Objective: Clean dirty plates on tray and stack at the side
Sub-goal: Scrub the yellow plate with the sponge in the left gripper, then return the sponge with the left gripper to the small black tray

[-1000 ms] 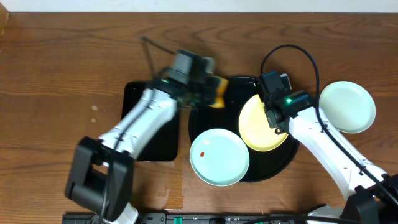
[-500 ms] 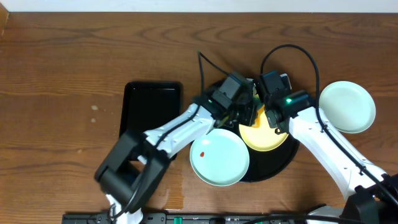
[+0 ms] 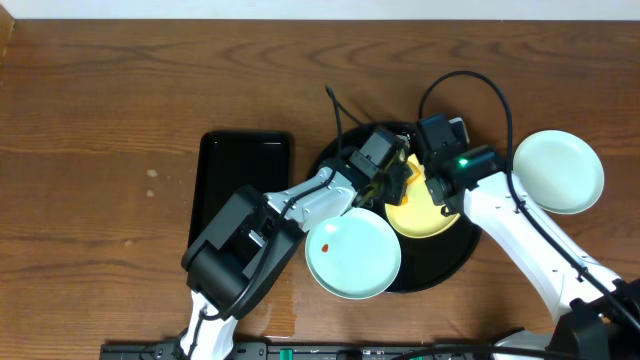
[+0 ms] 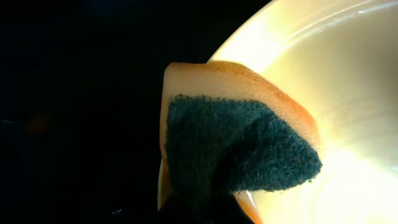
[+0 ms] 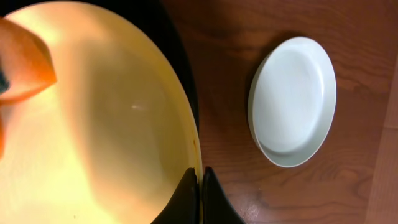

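The pale yellow plate (image 3: 425, 215) lies tilted on the round black tray (image 3: 455, 265). My right gripper (image 5: 200, 180) is shut on its rim; the plate fills the left of the right wrist view (image 5: 99, 124). My left gripper (image 3: 392, 180) is shut on a yellow sponge with a dark green scrub face (image 4: 242, 149), pressed at the yellow plate's edge (image 4: 348, 93). A mint-blue plate with a red spot (image 3: 352, 252) sits on the tray's front left. Another mint-blue plate (image 3: 557, 171) lies on the table to the right, also in the right wrist view (image 5: 292, 99).
A smaller rectangular black tray (image 3: 240, 190) lies left of the round tray. The brown wooden table (image 3: 100, 150) stretches to the left. A black cable (image 3: 470, 85) loops above my right arm.
My left arm has swung right from the rectangular tray, carrying the sponge to the yellow plate. My right gripper has kept holding the plate's rim.
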